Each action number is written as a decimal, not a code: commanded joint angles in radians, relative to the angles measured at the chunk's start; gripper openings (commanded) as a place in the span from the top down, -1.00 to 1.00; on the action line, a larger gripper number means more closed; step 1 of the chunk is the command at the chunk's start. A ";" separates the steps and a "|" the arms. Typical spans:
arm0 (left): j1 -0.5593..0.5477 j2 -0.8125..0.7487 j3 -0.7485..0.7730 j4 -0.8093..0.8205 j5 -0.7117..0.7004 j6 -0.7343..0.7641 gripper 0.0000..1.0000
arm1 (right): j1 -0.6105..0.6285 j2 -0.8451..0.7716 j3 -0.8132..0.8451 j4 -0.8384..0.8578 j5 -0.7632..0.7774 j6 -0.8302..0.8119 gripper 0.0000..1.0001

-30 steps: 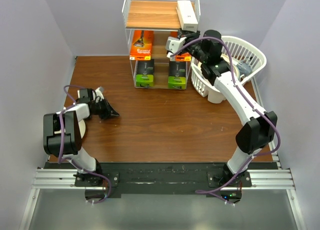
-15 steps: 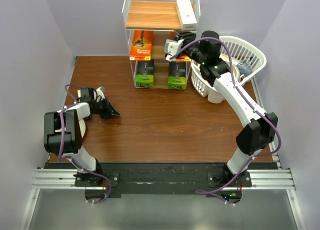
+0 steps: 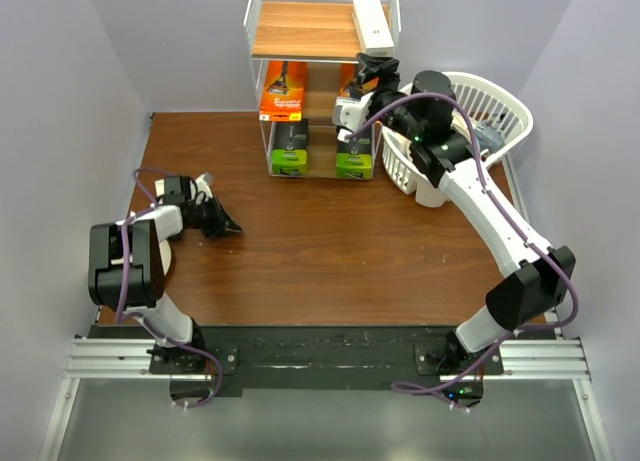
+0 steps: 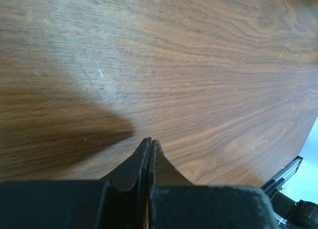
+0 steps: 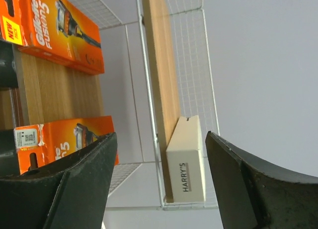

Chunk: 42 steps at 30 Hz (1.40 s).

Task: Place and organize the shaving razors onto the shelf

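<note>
We see the shelf holding a white box on its top board, two orange cards on its middle board and two black boxes on its lowest. Our right jaws gape empty just before the shelf's right side, level with the top board; our left jaws are clenched on nothing, low over the tabletop, well to the shelf's near left.

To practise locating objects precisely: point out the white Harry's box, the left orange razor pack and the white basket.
white Harry's box [image 5: 186, 159]: right wrist view, its lettered side face.
left orange razor pack [image 3: 283, 89]: top external view, middle of its front.
white basket [image 3: 492, 101]: top external view, its slotted far wall.
</note>
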State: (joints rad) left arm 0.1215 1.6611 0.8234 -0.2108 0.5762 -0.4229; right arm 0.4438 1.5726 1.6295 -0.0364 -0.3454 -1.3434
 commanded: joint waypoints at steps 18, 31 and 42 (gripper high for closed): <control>-0.010 0.023 0.034 0.013 0.013 0.030 1.00 | -0.024 0.063 0.082 0.131 0.040 0.018 -0.54; -0.029 0.029 0.042 0.013 0.020 0.029 1.00 | -0.043 0.064 0.099 0.156 0.072 -0.002 -0.56; -0.029 0.020 0.039 0.014 0.016 0.030 1.00 | -0.076 0.142 0.196 0.075 0.106 0.023 -0.47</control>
State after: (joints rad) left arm 0.0956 1.6867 0.8333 -0.2104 0.5781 -0.4217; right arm 0.3771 1.6951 1.7653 0.0528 -0.2699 -1.3468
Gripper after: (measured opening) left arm 0.012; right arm 0.754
